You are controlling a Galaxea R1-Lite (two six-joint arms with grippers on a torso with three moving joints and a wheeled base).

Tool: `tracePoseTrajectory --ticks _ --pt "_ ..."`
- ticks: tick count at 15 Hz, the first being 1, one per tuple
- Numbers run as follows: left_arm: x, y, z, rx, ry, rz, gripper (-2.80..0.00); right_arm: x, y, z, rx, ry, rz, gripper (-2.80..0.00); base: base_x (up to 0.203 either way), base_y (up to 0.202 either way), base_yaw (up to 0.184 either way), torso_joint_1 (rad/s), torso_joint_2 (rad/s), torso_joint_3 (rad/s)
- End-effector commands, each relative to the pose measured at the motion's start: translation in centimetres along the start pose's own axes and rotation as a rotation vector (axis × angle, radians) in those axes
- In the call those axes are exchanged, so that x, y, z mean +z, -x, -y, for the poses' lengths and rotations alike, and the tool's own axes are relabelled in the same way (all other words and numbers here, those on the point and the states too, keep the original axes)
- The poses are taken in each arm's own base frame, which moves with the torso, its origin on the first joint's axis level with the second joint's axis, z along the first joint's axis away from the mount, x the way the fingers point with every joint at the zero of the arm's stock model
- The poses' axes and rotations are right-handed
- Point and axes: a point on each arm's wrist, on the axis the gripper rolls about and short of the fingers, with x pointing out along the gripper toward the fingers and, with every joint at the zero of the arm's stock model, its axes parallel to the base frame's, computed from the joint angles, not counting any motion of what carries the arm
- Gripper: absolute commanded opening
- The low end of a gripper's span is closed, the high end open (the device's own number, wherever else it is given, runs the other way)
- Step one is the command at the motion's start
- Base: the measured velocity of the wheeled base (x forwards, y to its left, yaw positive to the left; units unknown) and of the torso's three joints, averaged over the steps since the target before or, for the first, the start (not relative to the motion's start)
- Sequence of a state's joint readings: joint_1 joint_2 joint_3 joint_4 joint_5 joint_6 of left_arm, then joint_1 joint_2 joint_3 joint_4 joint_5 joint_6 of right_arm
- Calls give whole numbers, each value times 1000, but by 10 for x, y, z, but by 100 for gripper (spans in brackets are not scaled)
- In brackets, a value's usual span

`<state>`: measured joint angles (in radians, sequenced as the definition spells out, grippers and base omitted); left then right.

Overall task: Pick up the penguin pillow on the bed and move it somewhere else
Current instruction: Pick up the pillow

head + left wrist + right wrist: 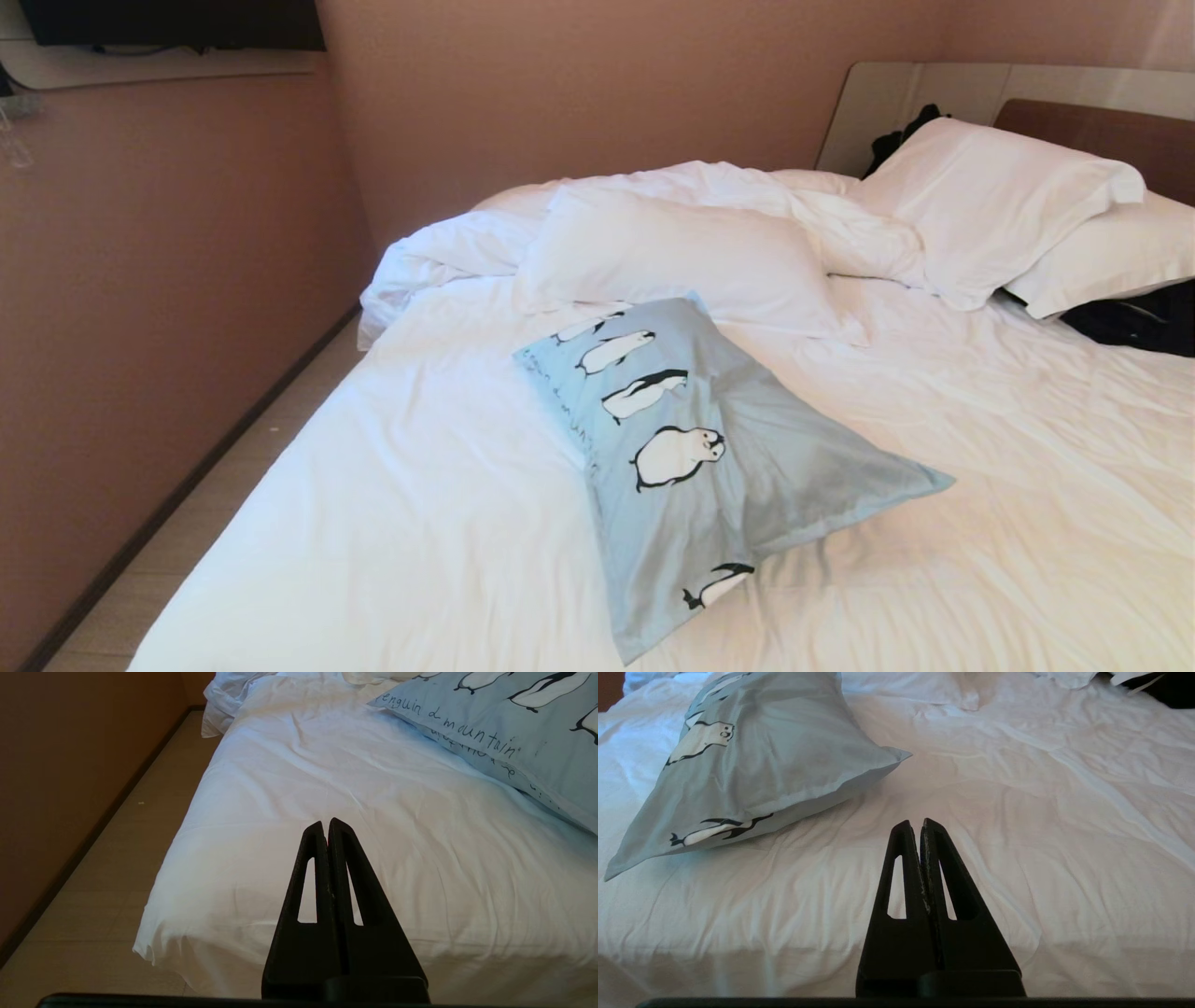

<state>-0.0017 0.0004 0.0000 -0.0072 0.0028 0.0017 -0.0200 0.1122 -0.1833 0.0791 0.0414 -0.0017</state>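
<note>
Starting on the left of the head view, a brown wall (159, 280) runs beside a thin strip of pale floor (233, 476), and a dark flat thing (177, 23) hangs high up on that wall. Next comes the bed (392, 523), big and soft, with a white sheet full of little wrinkles. At its far left corner a white duvet (439, 247) is bunched up in a puffy heap. A plump white pillow (672, 257) lies flat in the middle, near the far end. The penguin pillow (738, 467) lies on the sheet in front of it, in the middle of the bed and close to the near edge, with its far corner touching the white pillow. It is light blue cloth, a rectangle turned at a slant, with black and white penguins in a row and dark curly writing along one side. Further right, two more white pillows (990, 201) lean in a stack by the brown headboard (1111, 135), and some dark cloth (1144, 322) lies beside them. Neither arm shows in the head view. The left gripper (325, 823) hangs over the near left corner of the bed, its black pointed fingers pressed together with nothing in them. The right gripper (914, 823) hangs over the bare sheet near the pillow's corner, not touching it, and its fingers are pressed together and empty too.
</note>
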Motion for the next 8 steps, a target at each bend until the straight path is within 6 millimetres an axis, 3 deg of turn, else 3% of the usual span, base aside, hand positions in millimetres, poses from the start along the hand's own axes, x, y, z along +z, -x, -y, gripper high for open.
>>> tracePoseTrajectory --ticks 1,5,8 --pt "0 0 0 0 0 1 -280 15 -16 0 26 -6 -100 -280 0 0 0 0 0 0" --pt "0 0 0 0 0 1 -280 42 -66 2 57 -19 -217 -280 0 0 0 0 0 0" --pt "0 0 0 0 0 1 -280 50 -120 3 79 -29 -290 -280 0 0 0 0 0 0"
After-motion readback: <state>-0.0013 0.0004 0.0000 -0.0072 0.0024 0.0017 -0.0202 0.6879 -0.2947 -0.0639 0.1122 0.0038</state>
